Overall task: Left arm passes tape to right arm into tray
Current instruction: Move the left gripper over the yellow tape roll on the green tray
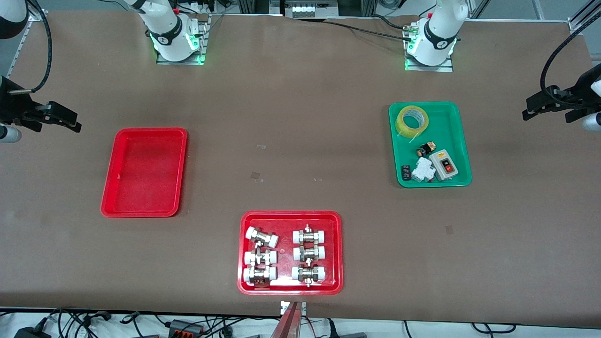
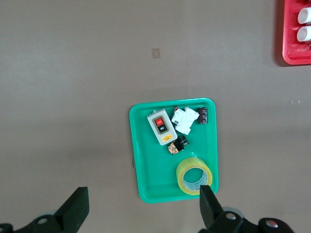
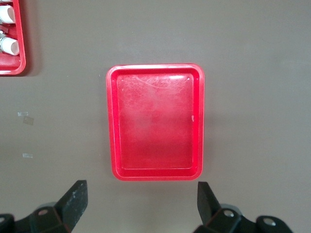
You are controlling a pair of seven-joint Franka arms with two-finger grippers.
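Observation:
The tape (image 1: 412, 121), a yellow translucent roll, lies flat in the green tray (image 1: 446, 126), at the end nearest the robots' bases. It also shows in the left wrist view (image 2: 194, 175). My left gripper (image 1: 530, 112) hangs open and empty in the air at the left arm's end of the table, beside the green tray; its fingers (image 2: 77, 206) stand wide apart. The plain red tray (image 1: 144, 172) lies empty toward the right arm's end and sits in the middle of the right wrist view (image 3: 155, 121). My right gripper (image 1: 70, 123) hangs open and empty beside it.
A switch box (image 1: 445, 164), a white breaker (image 1: 422, 170) and small parts share the green tray. A red tray of white-capped metal fittings (image 1: 290, 286) lies near the front edge at mid-table. The brown table (image 1: 291, 141) lies between the trays.

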